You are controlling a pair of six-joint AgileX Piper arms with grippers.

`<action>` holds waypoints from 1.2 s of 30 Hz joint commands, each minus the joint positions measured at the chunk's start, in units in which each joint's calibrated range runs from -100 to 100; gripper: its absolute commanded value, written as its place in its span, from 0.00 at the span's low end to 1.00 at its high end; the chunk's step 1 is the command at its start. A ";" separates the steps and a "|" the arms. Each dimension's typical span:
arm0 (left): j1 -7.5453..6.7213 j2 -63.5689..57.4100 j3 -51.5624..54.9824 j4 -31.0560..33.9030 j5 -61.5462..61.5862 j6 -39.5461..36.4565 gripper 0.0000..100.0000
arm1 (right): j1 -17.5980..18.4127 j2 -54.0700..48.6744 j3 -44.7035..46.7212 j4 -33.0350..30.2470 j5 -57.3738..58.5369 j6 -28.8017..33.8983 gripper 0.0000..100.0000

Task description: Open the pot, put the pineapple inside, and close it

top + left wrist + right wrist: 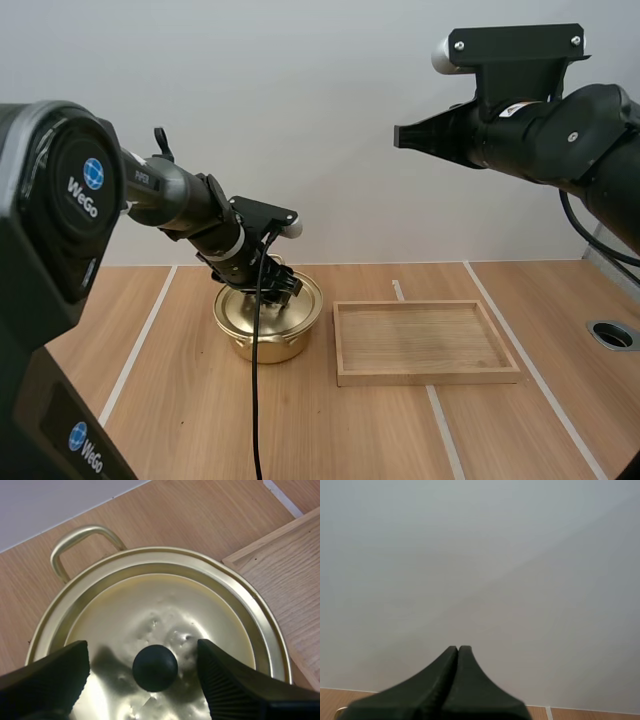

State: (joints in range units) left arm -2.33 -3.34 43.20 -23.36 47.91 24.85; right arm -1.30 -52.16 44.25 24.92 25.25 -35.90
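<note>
The left gripper's [142, 652] two ribbed fingers [47, 680] stand apart, one on each side of the black knob [155, 667], with a clear gap between each pad and the knob. The knob sits at the middle of the brass-coloured lid [150, 605], which lies seated on the pot [260, 625]. One looped handle [82, 540] sticks out from the pot's rim on the side away from the fingers.

In the high view, the left gripper [272, 285] hangs low over the pot [265, 340], its arm coming in from 10 o'clock. The pot stands on the wooden table [330, 430]. A wooden tray [425, 378] lies just beside the pot at its 3 o'clock, not touching it.

The right gripper's [457, 652] fingers lie pressed together in one dark wedge, holding nothing. In the high view, the right gripper [405, 135] is raised well above the table at the pot's 1 o'clock, its tip pointing toward 9 o'clock.
</note>
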 commanded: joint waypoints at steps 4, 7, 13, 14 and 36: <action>-0.10 1.10 0.39 2.52 2.38 -0.85 1.00 | -0.23 -0.66 -0.26 -0.01 -0.15 -0.28 0.00; -0.10 0.95 -0.41 1.53 3.17 -0.93 1.00 | -0.23 -0.66 -0.26 -0.01 -0.15 -0.28 0.00; -0.10 -1.91 -4.30 0.86 6.04 -2.94 1.00 | -0.23 -0.66 -0.26 -0.01 -0.15 -0.28 0.00; -0.10 -2.73 -5.08 0.86 7.17 -3.12 1.00 | -0.23 -0.66 -0.26 -0.01 -0.15 -0.28 0.00; -0.10 -24.50 -12.53 -2.73 7.87 -2.77 0.00 | -0.23 -0.66 -0.26 -0.01 0.03 -0.28 0.00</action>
State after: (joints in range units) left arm -2.33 -25.79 31.16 -25.15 56.62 22.28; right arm -1.30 -52.16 44.25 24.92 25.46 -35.90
